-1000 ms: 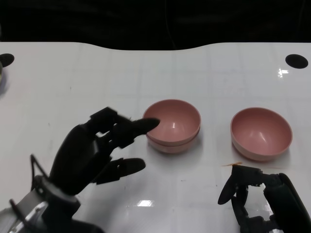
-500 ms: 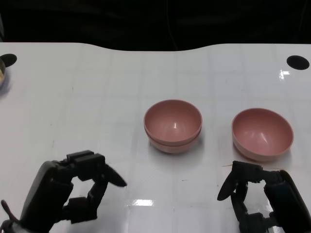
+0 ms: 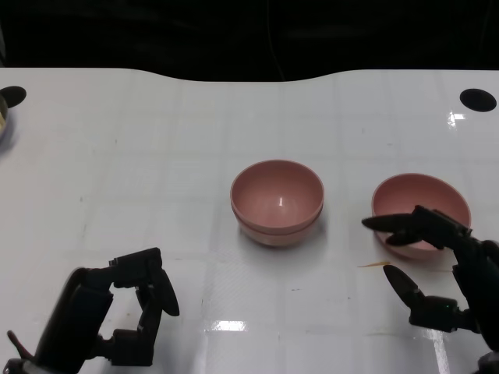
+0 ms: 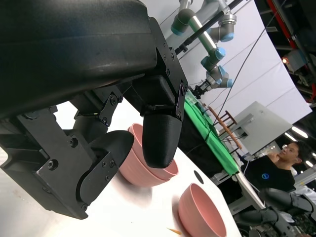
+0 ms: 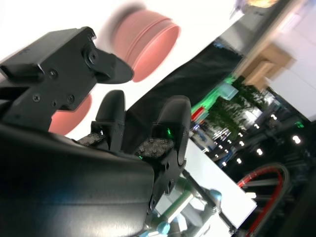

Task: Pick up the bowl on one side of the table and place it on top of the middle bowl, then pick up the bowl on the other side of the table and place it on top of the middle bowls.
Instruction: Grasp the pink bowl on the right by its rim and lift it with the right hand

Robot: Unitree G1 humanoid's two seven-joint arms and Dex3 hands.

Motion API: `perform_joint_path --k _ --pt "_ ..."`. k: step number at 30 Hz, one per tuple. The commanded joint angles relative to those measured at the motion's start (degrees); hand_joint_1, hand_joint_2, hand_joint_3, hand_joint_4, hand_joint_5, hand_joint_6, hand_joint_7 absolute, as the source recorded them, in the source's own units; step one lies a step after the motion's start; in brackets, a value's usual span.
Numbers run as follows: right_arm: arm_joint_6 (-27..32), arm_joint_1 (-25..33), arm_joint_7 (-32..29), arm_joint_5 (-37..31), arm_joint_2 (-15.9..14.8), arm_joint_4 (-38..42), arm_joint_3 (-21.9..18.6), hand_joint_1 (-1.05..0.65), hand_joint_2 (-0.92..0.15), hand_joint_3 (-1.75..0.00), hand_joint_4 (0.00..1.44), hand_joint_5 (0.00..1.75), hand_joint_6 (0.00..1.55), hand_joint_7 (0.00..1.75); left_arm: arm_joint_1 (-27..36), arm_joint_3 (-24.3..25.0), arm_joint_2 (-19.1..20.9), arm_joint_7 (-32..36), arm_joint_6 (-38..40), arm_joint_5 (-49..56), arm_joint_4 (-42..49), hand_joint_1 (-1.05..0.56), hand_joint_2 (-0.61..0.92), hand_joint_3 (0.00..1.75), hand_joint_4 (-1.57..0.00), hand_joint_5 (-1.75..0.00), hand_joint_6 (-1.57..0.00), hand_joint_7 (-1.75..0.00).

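Step one looks done: two pink bowls sit nested at table center as the middle stack (image 3: 277,202), and a third pink bowl (image 3: 421,213) stands alone at 3 o'clock of it, so three bowls total. Right robot hand (image 3: 437,273) is at the single bowl's near rim with fingers spread and empty; left robot hand (image 3: 117,312) is parked at 7 o'clock, fingers curled in, holding nothing. Next move, my read: close right fingers on that rim, lift, carry toward 9 o'clock, drop onto the stack.
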Motion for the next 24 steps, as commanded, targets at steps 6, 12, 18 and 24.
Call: perform_joint_path --k 6,12,18,24 --pt "15.7 0.7 2.1 -10.7 -3.1 -9.0 -0.7 -0.38 -0.8 -0.03 0.04 0.9 0.23 0.35 -0.8 1.5 -1.4 -2.5 -1.1 0.1 2.2 -0.01 0.22 1.65 -0.9 -1.75 -0.8 -1.62" --pt "22.7 -2.9 3.4 -17.6 -5.6 -6.8 2.1 -0.43 -0.81 -0.01 0.01 0.85 0.22 0.3 -1.0 2.2 -1.7 -4.3 -0.4 0.4 2.2 -0.01 0.22 1.64 -0.9 -1.73 -0.82 -1.59" --pt "26.6 -8.3 2.0 -22.5 -7.8 0.8 6.4 -0.47 -0.83 0.0 0.07 0.76 0.28 0.21 -1.2 2.7 -1.8 -4.7 -0.6 1.4 2.6 -0.01 0.23 1.62 -0.91 -1.71 -0.83 -1.57" --pt "29.4 -14.0 -1.9 -25.7 -8.1 11.7 10.7 -0.47 -0.84 0.0 0.18 0.65 0.36 0.13 -1.1 3.0 -1.9 -4.9 -0.4 2.2 2.6 0.0 0.22 1.62 -0.91 -1.7 -0.84 -1.55"
